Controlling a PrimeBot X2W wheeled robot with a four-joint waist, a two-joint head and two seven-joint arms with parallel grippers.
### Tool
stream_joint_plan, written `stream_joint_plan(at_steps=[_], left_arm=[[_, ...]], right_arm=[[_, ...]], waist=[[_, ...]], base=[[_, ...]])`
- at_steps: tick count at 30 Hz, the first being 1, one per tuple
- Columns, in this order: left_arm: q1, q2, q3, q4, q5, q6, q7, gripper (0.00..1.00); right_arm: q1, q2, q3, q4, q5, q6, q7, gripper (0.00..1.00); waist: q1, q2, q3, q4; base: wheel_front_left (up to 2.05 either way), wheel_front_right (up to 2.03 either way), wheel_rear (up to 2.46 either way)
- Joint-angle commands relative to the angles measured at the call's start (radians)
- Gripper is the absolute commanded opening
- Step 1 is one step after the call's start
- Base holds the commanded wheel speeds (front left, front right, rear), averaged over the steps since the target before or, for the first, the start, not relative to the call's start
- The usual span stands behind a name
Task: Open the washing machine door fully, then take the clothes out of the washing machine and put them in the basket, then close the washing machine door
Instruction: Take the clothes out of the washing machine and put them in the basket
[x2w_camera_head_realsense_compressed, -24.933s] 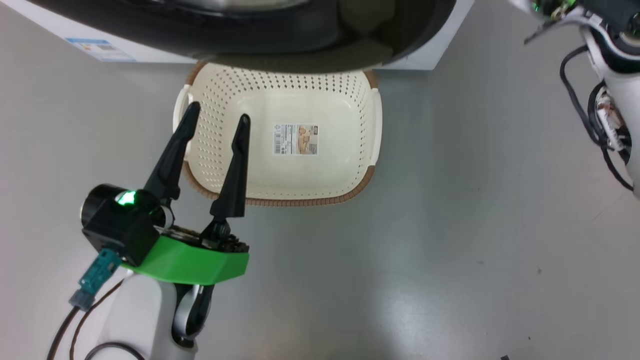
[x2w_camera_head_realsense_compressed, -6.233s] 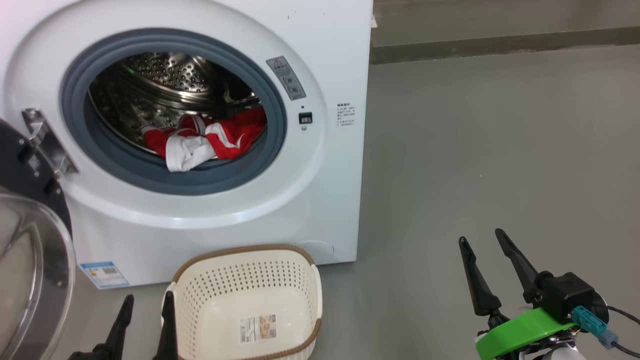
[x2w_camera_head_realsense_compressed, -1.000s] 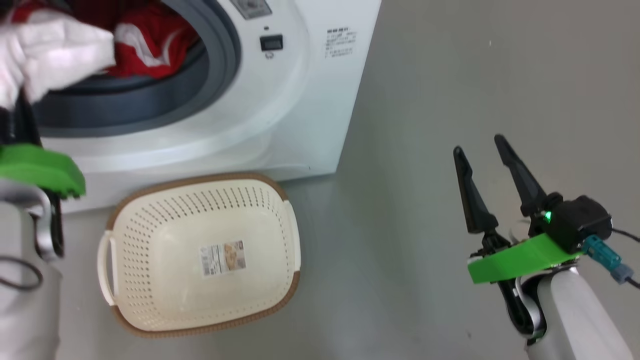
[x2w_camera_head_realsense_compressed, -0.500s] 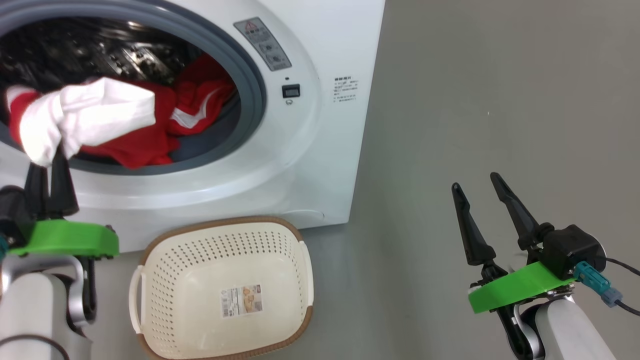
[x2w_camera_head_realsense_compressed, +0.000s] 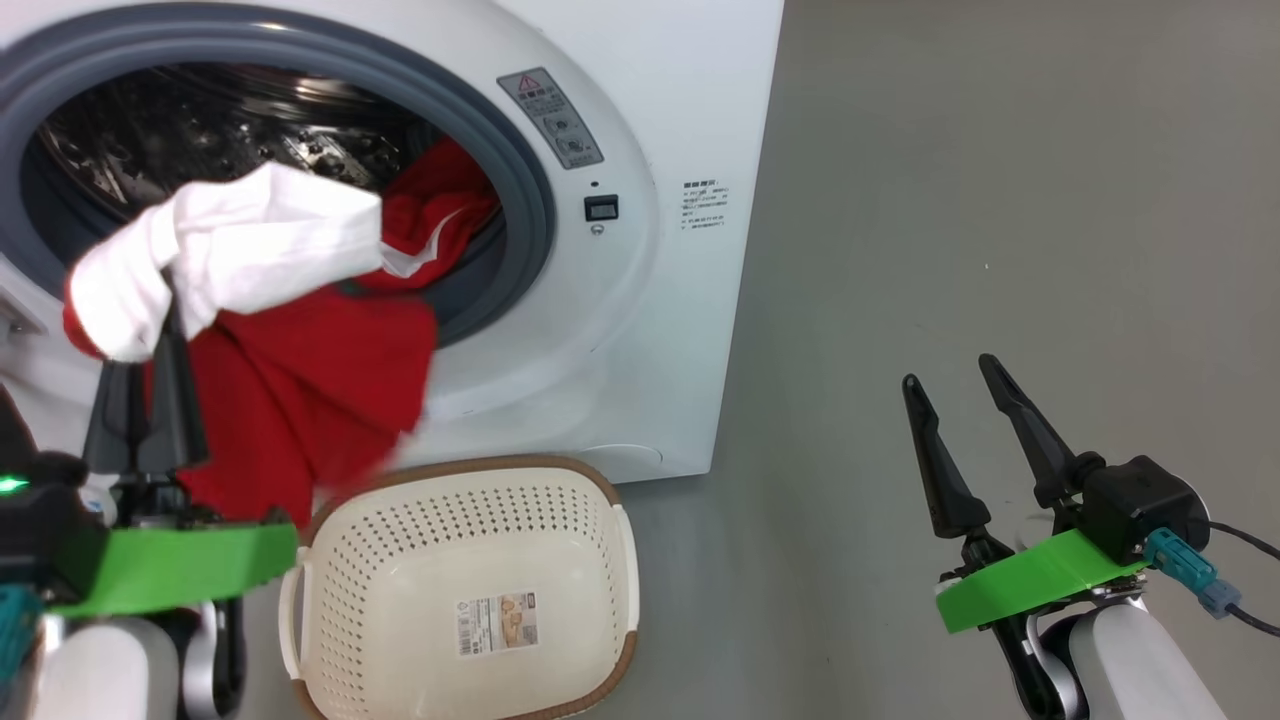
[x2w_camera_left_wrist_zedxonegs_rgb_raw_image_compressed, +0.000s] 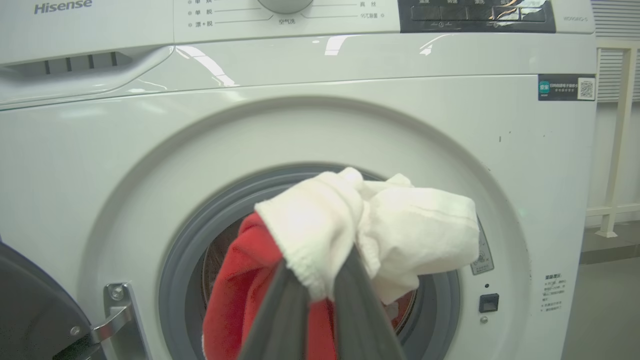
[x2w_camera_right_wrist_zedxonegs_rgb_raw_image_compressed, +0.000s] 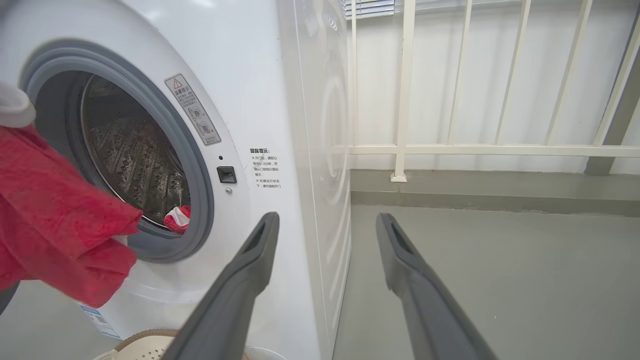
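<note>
The left gripper (x2w_camera_head_realsense_compressed: 165, 315) has its jaws pinched tight on a bright red soft garment with a white part (x2w_camera_head_realsense_compressed: 300, 390). It hangs outside the mouth of the big white front-loading washing machine (x2w_camera_head_realsense_compressed: 650, 330), by the rear left corner of the cream perforated plastic basket (x2w_camera_head_realsense_compressed: 600, 510) on the floor. More red cloth (x2w_camera_head_realsense_compressed: 440, 205) lies in the drum. The right gripper (x2w_camera_head_realsense_compressed: 949, 372) hovers well apart, jaws wide and empty.

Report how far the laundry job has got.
Done: the washing machine door is swung open. In hand: the left gripper is shut on a red-and-white garment, hanging outside the washing machine by the basket, which holds nothing yet. Left: drop it in, fetch the red clothes in the machine, shut the door. The right gripper is open, idle.
</note>
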Motion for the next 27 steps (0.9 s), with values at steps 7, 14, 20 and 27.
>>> stream_joint_plan(at_steps=[7,14,20,27], left_arm=[[0.064,-0.016,-0.01,-0.153,-0.023,0.003,0.038,0.0],[0.139,-0.06,-0.043,-0.107,-0.087,-0.008,0.052,0.0],[0.133,-0.077,-0.056,0.037,-0.145,-0.031,0.045,0.0],[0.047,-0.085,-0.075,0.264,-0.198,-0.079,0.035,0.0]], right_arm=[[0.003,0.001,0.016,-0.029,-0.002,0.008,-0.006,1.0],[-0.007,0.001,0.015,-0.04,0.002,0.008,-0.006,1.0],[-0.022,0.001,0.01,-0.049,0.0,0.008,-0.006,1.0],[-0.053,0.001,0.01,-0.057,0.0,0.008,-0.006,1.0]], waist=[[0.0,0.0,0.015,0.005],[0.0,0.0,0.054,0.0],[0.0,0.0,0.101,-0.004],[0.0,0.0,0.173,-0.013]], base=[[0.0,0.0,0.0],[0.0,0.0,0.0],[0.0,0.0,0.0],[0.0,0.0,0.0]])
